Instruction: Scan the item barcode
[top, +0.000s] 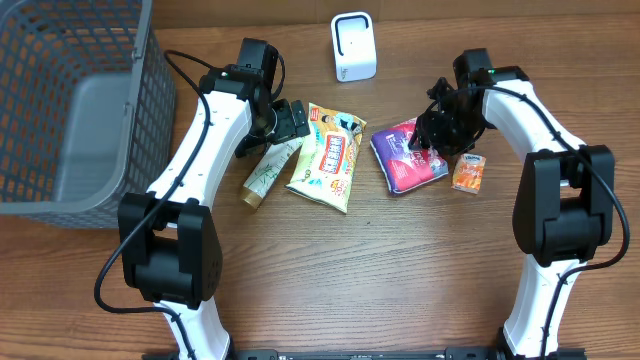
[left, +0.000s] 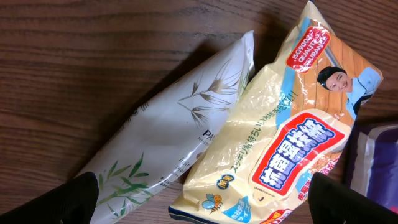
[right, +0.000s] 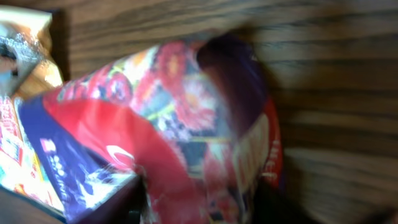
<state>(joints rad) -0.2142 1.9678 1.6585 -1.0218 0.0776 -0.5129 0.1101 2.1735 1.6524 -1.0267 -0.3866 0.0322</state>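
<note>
Wooden table (top: 400, 270), scanner (top: 353, 46) at top centre. The purple pack (top: 400, 165) looks light, soft, slippery: better pinch its edge. The left gripper (top: 292, 120) stands wide open; the right gripper (top: 432, 135) is at the pack, grip I cannot tell.

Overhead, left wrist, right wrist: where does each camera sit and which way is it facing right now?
Overhead: above the table, facing straight down on basket, scanner and items; both arms, left claw and right claw show.
Left wrist: on the left arm, facing down at white tube and yellow packet; its fingertips show at the bottom corners.
Right wrist: close over the purple-red packet, blurred; own claw unclear.
Shared: overhead and left wrist both show tube and yellow packet.
</note>
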